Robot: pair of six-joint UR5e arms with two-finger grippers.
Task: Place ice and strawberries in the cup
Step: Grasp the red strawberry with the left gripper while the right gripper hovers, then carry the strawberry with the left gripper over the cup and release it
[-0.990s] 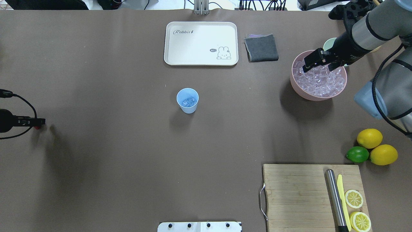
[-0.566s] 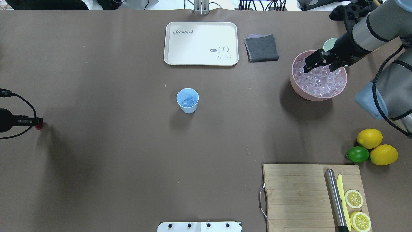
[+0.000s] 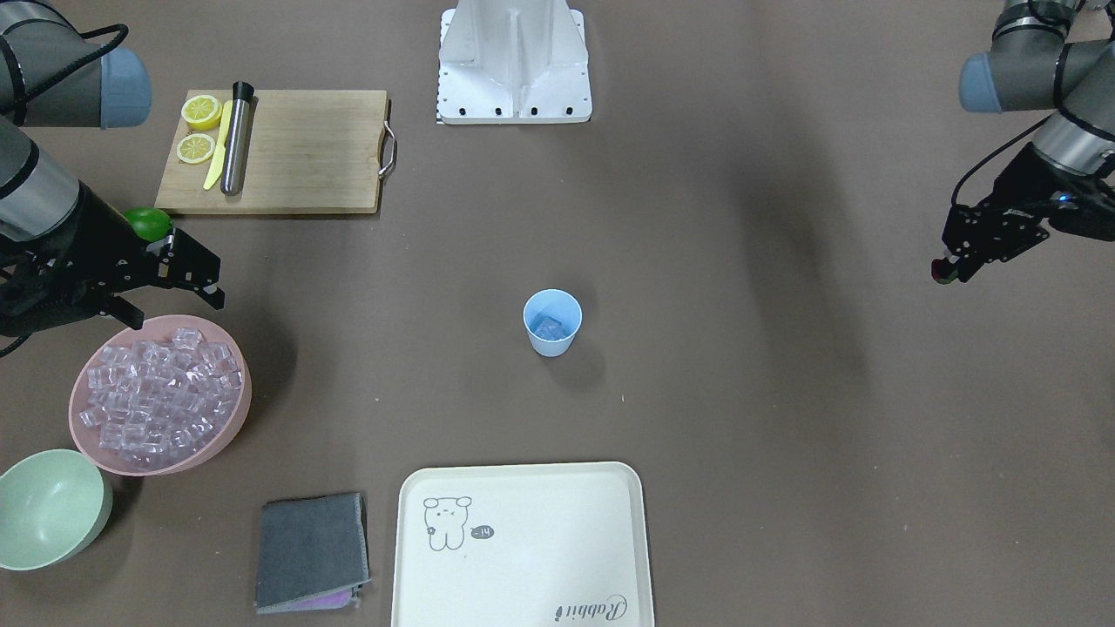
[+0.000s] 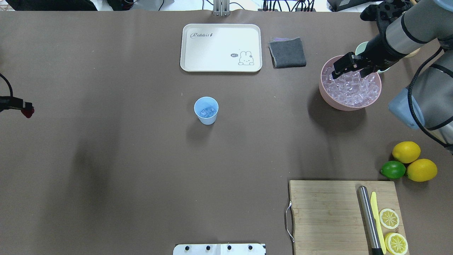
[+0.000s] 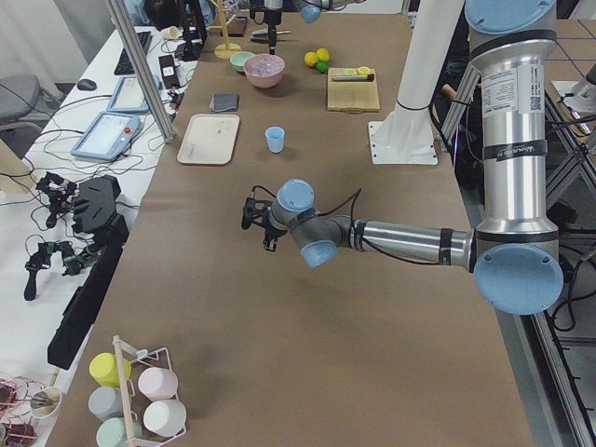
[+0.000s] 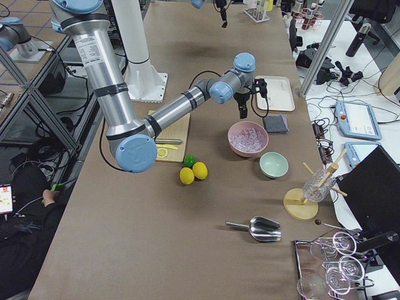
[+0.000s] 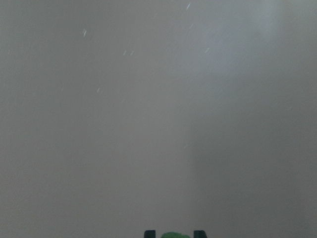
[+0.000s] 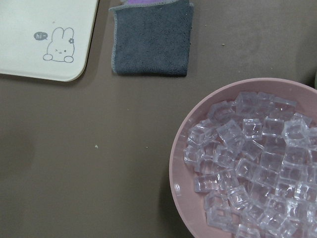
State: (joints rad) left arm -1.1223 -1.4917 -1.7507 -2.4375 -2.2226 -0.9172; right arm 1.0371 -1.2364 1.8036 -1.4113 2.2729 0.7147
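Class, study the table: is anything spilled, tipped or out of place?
Nothing stands out. The cup stands upright with ice in it, the ice cubes all lie inside the pink bowl, and the left gripper holds the strawberry clear of the table.

The overhead view looks forward and down from behind the robot; the front-facing view opposes it. Both share the cup (image 4: 207,120) and tray (image 4: 212,53). The right wrist view sits close above the pink bowl (image 8: 176,173).

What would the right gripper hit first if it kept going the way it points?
Most likely the ice piled in the pink bowl, near its rim. The right gripper hangs open above it, pointing down; depth is unclear, so it might clip the rim instead.
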